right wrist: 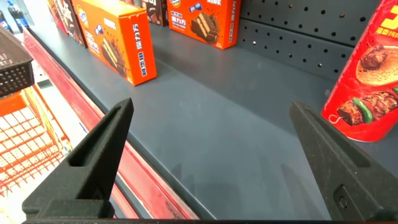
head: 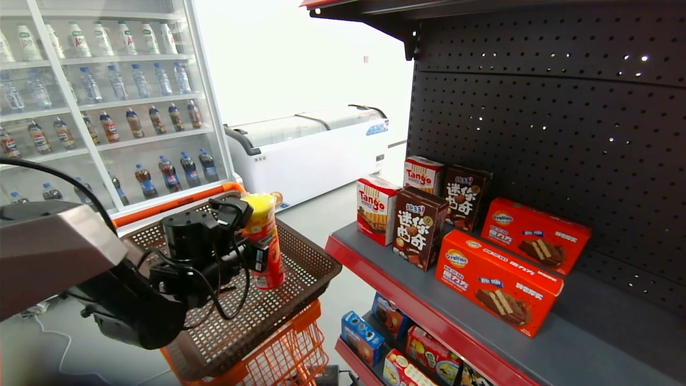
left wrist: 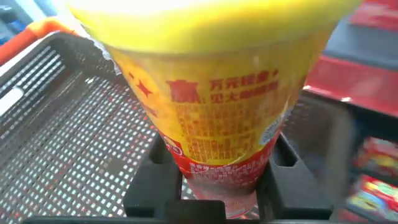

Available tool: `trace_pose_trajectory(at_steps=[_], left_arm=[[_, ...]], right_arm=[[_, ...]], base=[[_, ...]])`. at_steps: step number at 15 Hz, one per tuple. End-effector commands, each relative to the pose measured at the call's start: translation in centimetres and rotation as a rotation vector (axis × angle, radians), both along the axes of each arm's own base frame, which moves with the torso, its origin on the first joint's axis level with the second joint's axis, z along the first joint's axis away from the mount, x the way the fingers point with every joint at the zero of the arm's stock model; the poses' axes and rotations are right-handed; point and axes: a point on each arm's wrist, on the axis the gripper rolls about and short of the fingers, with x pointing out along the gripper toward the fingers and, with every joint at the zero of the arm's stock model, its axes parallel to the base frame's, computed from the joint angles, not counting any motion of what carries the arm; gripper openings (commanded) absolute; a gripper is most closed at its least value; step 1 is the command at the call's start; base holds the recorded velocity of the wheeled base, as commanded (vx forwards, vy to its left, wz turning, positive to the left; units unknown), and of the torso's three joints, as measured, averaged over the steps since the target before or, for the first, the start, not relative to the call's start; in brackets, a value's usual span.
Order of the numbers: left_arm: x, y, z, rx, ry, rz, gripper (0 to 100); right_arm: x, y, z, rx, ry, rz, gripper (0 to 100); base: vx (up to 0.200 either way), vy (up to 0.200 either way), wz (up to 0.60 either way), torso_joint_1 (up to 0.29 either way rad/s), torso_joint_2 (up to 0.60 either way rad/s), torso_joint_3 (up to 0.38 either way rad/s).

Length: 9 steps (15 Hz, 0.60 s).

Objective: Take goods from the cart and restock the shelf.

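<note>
My left gripper is shut on a tall yellow-and-red snack can, held upright just above the brown mesh basket of the orange cart. In the left wrist view the can sits between the two black fingers. My right gripper is open over the bare grey shelf board, nothing between its fingers. A red snack can stands on the shelf just beyond one fingertip. The shelf lies to the right of the cart.
On the shelf stand two orange boxes, brown boxes and red-white wafer boxes. More packs fill the lower shelf. A drinks fridge and chest freezer stand behind the cart. A black pegboard backs the shelf.
</note>
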Motion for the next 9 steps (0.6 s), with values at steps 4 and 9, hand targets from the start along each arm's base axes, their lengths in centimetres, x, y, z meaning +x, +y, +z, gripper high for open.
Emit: trace_pose_trajectory(at_steps=[4,9], left_arm=[[-3.8,0.8,10.3,-0.013,-0.003,-0.053,0],[-7.6,-0.1,17.0,0.007,0.008,-0.034,0]], right_arm=[[0.0,0.0,0.0,0.000,0.000,0.000,100],[0.0,0.0,0.0,0.000,0.000,0.000,100]], base=[[0.000,0.000,0.00,0.000,0.00,0.000],[0.000,0.000,0.00,0.000,0.00,0.000]])
